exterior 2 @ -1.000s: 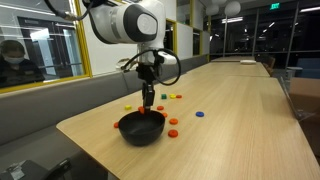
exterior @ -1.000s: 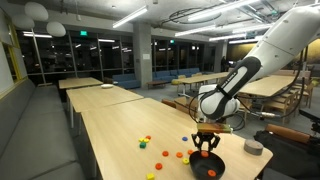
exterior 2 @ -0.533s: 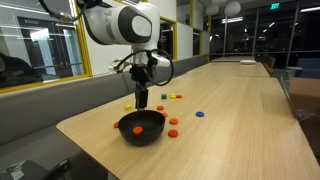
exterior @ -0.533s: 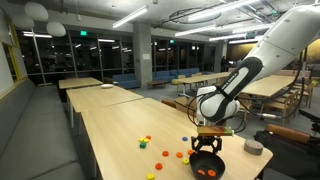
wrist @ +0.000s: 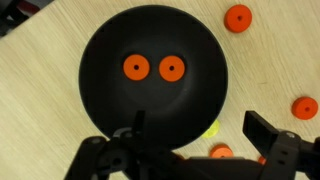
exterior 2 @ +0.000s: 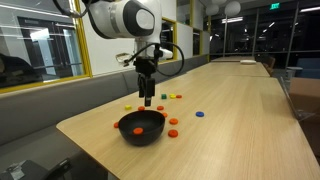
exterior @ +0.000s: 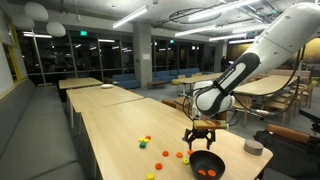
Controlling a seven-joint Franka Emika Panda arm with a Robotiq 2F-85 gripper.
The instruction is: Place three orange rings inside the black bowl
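The jaws are hanging released and empty above the black bowl [wrist: 150,108], which is sitting near the end corner of the bench [exterior 2: 235,120] in an exterior view, close to its long edge. 2 orange rings [wrist: 135,67] are lying side by side in the bowl's bottom, so by this count 1 more is needed. The loose ones are lying on the bench outside the rim: some close to the bowl and others further off. The main risk is coming from how flat and small these pieces are: jaws closing too high are likely to skid a ring along the bench instead of lifting it, and a descent onto the ring nearest the rim could be clipping the bowl and shoving it, spilling what is inside. A yellow-green piece [wrist: 212,128] is touching that same rim and could be grabbed by mistake. The bowl is standing upright with its mouth facing up; being round, it is offering no long axis, and the rings are lying flat with their holes pointing up likewise.
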